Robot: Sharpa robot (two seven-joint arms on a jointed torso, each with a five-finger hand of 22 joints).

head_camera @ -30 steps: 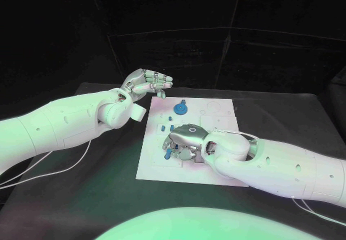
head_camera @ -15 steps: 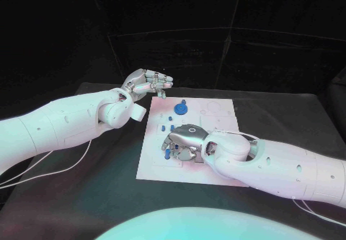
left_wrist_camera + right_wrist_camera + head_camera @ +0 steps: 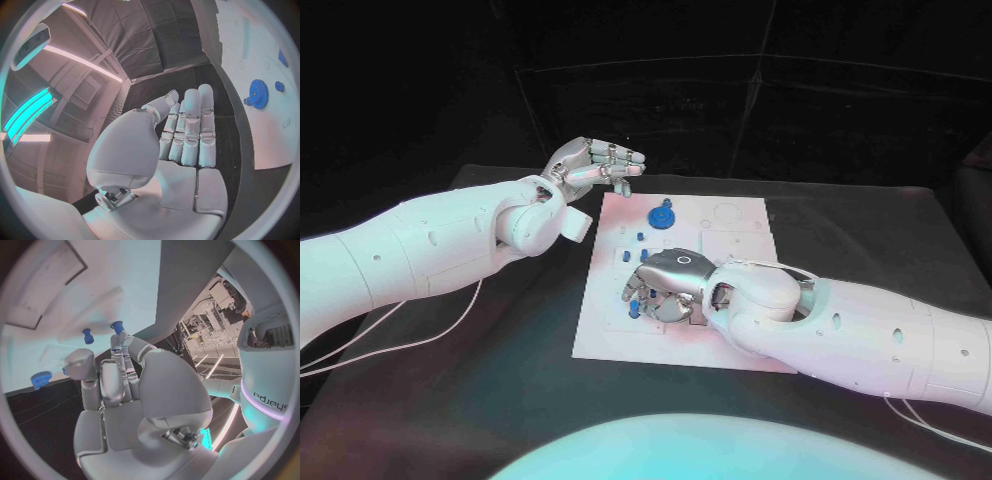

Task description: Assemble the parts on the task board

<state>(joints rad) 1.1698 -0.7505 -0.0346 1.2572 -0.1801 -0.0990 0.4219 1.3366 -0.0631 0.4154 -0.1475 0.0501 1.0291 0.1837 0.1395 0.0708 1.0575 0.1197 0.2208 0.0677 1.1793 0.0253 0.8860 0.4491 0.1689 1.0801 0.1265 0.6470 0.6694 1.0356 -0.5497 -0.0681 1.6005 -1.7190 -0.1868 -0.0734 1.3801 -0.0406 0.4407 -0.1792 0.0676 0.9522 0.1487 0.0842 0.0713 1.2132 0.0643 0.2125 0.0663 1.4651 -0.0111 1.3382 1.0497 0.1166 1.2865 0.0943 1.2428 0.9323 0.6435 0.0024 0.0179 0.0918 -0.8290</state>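
— Task board point(image 3: 733, 340) sits mid-counter point(image 3: 877, 230), and your right hand point(image 3: 664, 285) is palm-down over its middle, fingers point(image 3: 116, 377) curled by small blue parts point(image 3: 88, 335).
— Holding one?
— Can't tell. Your left hand point(image 3: 596, 164) hovers off the board's far-left corner, fingers point(image 3: 190, 131) folded in, empty; blue gear point(image 3: 661, 216) lies nearby.

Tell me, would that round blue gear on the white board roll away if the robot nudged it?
Probably not. The blue gear seems to lie flat on the task board, so it would likely slide. Tipped on edge, its round toothed rim could roll. It looks small and stiff, likely light.
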